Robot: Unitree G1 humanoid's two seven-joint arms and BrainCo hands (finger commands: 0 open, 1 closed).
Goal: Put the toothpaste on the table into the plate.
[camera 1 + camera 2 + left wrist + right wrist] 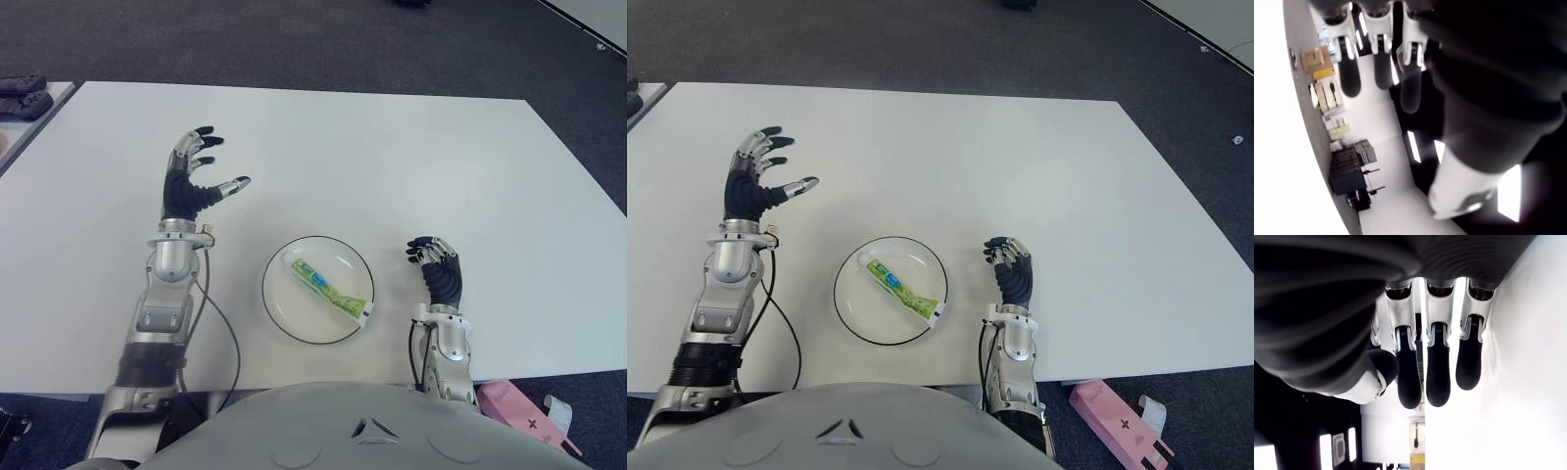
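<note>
A green and white toothpaste tube point(328, 290) lies diagonally inside the round white plate point(284, 304) with a dark rim, near the table's front edge. My left hand point(201, 168) is raised above the table to the left of the plate and farther back, its fingers spread and holding nothing. My right hand point(435, 262) shows just right of the plate, low over the table, fingers relaxed and empty. In the left wrist view the fingers point(1349, 68) stretch out with nothing between them; the right wrist view shows straight fingers point(1437, 377) beside the white tabletop.
The white table point(392, 166) spreads wide behind the plate. A pink box point(1117, 423) lies on the dark floor off the front right corner. Dark shoes point(24, 95) sit beyond the table's left edge.
</note>
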